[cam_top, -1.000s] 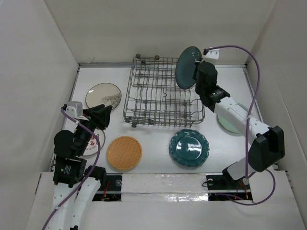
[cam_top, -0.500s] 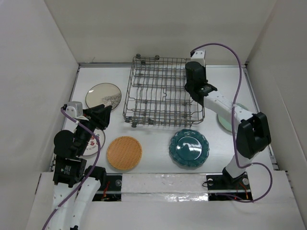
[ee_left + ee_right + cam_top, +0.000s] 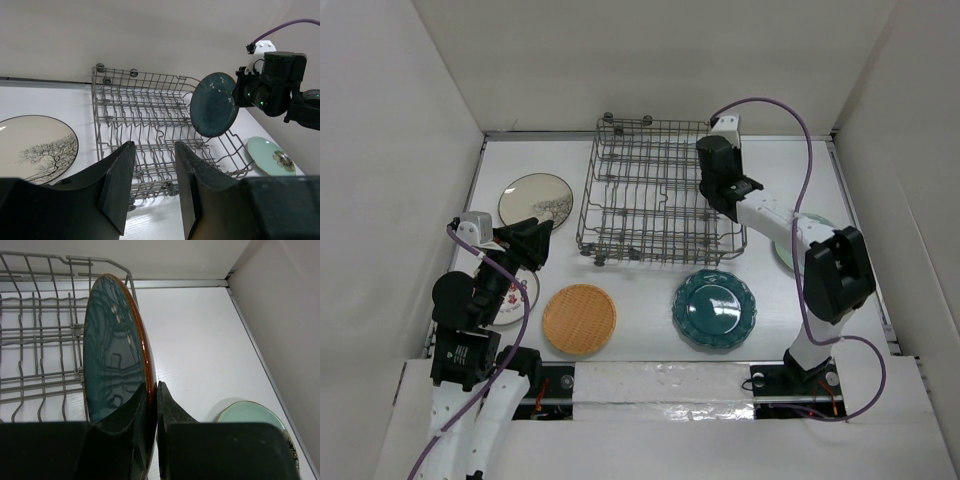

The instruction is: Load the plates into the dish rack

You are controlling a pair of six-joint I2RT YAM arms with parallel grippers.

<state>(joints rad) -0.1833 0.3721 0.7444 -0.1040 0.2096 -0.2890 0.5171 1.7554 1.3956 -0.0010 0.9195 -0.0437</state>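
While right arm (image 3: 775,215) overhangs rack (image 3: 640,200), fingers (image 3: 172,415) pinching plate (image 3: 112,355)

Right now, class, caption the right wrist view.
Right gripper holds dark teal plate upright by the rack, mint plate flat beyond.

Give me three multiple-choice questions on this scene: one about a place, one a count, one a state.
1. Where is the orange plate? A. Leaning on the wall. B. Stacked on another plate. C. On the table, in front of the rack.
2. How many plates lie flat on the table? A. Three. B. Five. C. Six.
3. How is the dark teal plate? A. On edge, pinched by the right gripper. B. Flat on the table. C. Standing free in the rack.
Answers: C, it lies flat by itself; B, five lie flat, the sixth is held; A, its rim is clamped.
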